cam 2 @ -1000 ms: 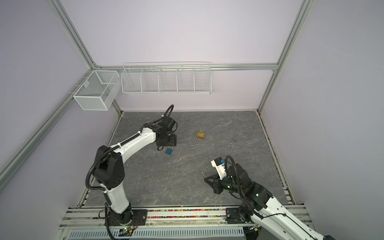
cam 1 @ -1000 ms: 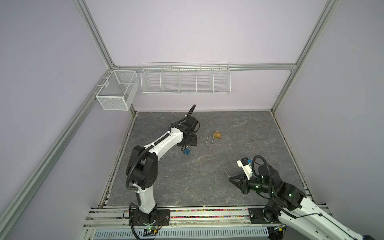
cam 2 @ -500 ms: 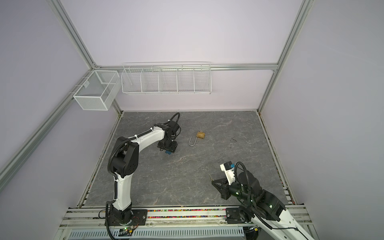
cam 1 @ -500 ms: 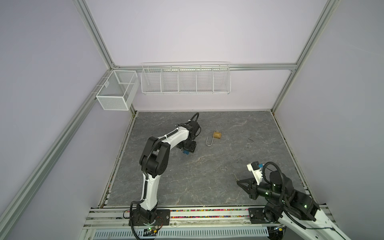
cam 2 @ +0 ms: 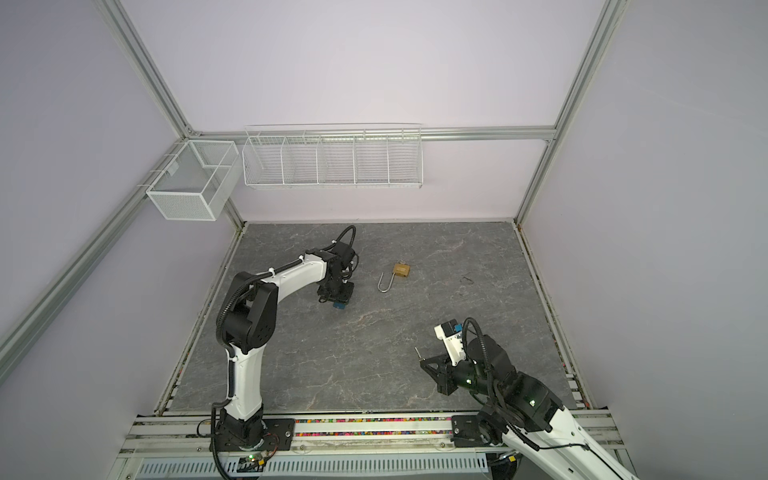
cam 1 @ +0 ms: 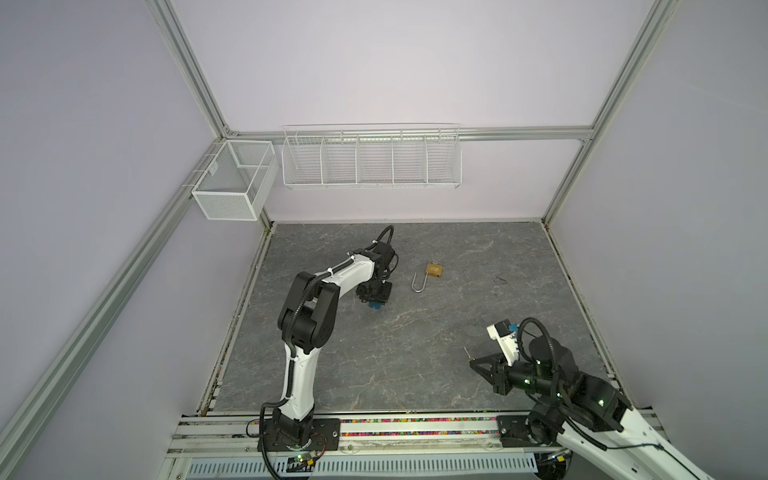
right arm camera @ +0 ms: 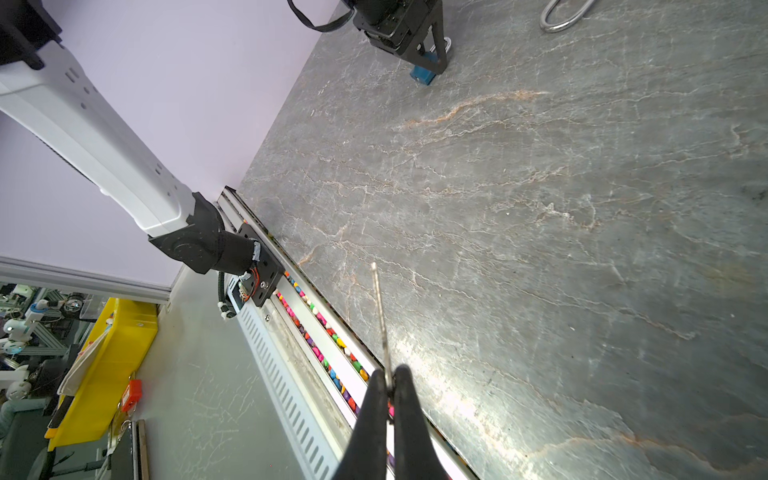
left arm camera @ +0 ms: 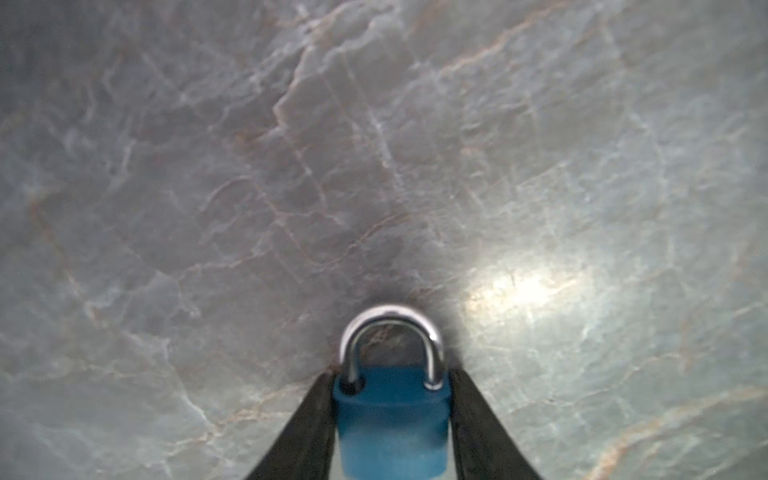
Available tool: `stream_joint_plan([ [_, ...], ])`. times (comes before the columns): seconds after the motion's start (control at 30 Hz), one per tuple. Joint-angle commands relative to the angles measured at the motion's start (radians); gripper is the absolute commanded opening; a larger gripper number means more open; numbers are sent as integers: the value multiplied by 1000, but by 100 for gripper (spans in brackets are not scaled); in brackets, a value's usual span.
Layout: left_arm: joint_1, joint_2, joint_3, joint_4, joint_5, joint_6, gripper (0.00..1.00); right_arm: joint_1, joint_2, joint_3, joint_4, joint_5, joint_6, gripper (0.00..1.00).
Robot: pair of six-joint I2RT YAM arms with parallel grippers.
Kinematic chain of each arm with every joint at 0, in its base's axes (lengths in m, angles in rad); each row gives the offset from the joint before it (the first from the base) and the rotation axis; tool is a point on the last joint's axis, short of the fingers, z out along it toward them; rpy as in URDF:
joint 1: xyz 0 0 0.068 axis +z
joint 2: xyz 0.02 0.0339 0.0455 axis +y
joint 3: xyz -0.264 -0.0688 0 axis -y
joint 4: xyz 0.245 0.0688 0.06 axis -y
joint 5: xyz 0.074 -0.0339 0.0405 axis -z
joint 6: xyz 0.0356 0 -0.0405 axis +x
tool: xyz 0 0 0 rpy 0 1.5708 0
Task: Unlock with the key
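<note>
A blue padlock (left arm camera: 390,419) with a closed silver shackle lies on the grey marble tabletop (cam 1: 415,353), left of centre in both top views (cam 1: 375,306) (cam 2: 340,306). My left gripper (left arm camera: 391,374) points down over it, both black fingers (left arm camera: 316,415) pressed against the sides of its body. The same padlock (right arm camera: 422,77) shows far off in the right wrist view. My right gripper (right arm camera: 388,372) hovers near the front right (cam 1: 473,364) (cam 2: 422,363), shut on a thin silver key (right arm camera: 380,316) that sticks out beyond the fingertips (cam 1: 466,352).
A brass padlock (cam 1: 434,270) (cam 2: 401,270) with its long shackle swung open lies right of the left gripper. White wire baskets (cam 1: 370,158) (cam 1: 232,183) hang on the back wall. A rail with coloured bits (right arm camera: 324,353) runs along the table's front edge.
My left gripper came down over the blue padlock and its jaws closed against the body. The right arm drew back toward the front right, still holding the key.
</note>
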Motion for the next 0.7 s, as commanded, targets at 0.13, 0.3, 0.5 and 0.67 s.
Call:
stream_joint_plan([
  [0.13, -3, -132, -279, 176, 159, -151, 6, -5, -17, -8, 46, -17, 11, 6],
  [0.3, -29, -340, -460, 324, 243, -276, 2, -5, -7, -17, 66, -21, 9, 6],
  [0.5, -63, -495, -645, 508, 383, -428, 2, -5, 44, -44, 135, -45, 18, 6],
  [0.67, -94, -580, -873, 839, 528, -581, 2, -6, 91, -63, 189, -44, 30, 6],
])
